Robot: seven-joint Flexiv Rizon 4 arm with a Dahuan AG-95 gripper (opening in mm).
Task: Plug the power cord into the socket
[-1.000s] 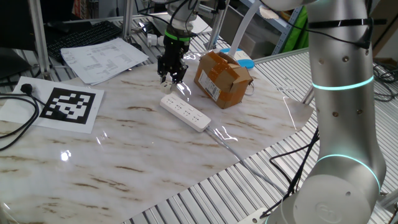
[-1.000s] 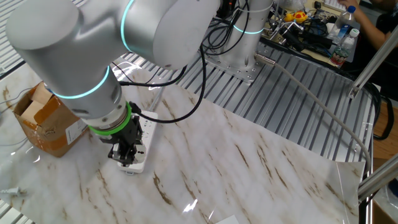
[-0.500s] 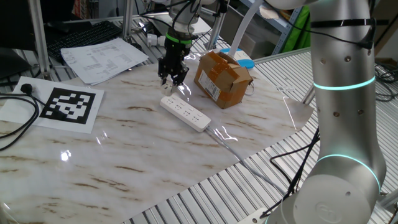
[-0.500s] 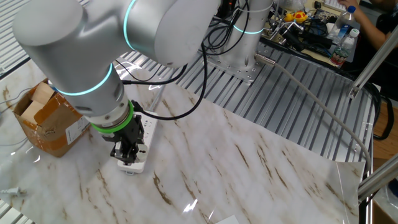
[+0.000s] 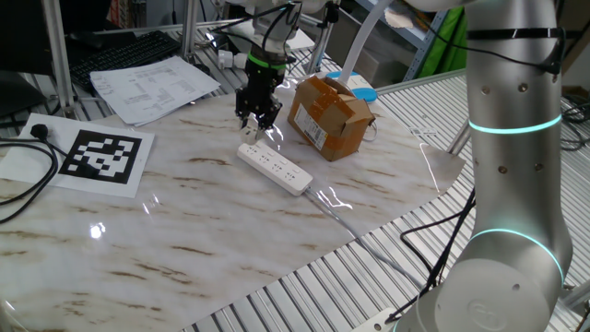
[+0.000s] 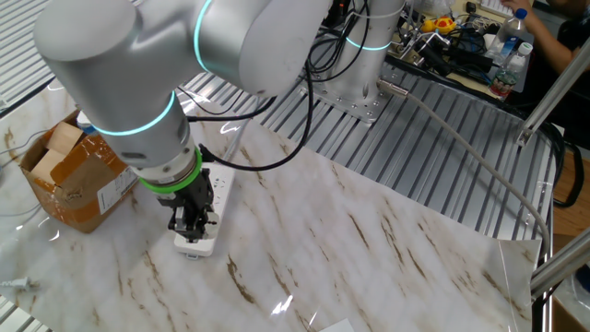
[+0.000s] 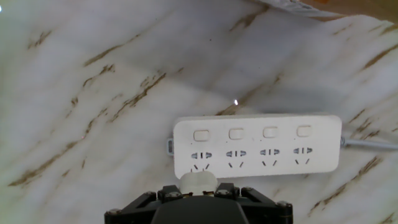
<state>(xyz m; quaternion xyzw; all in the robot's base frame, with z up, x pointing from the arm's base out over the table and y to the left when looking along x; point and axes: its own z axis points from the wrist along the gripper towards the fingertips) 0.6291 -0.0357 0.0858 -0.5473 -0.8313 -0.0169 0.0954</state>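
Note:
The socket is a long white power strip (image 7: 258, 146) with a row of outlets and switches, lying on the marble table. It also shows in one fixed view (image 5: 275, 167) and partly under the hand in the other fixed view (image 6: 196, 243). My gripper (image 7: 198, 188) is shut on the power cord, a small white plug piece (image 7: 198, 182). It holds the plug just above the strip's end outlet. In one fixed view the gripper (image 5: 257, 116) hangs over the strip's far end. In the other fixed view the gripper (image 6: 191, 224) partly hides the plug.
A brown cardboard box (image 5: 329, 114) stands right beside the strip, also in the other fixed view (image 6: 66, 181). Papers (image 5: 152, 86) and a marker board (image 5: 100, 157) lie to the left, with a black cable (image 5: 23, 189). The strip's pale cable (image 7: 370, 144) runs off right.
The arm has shifted slightly over the strip's end, with the gripper still shut on the plug. The strip and box have not moved.

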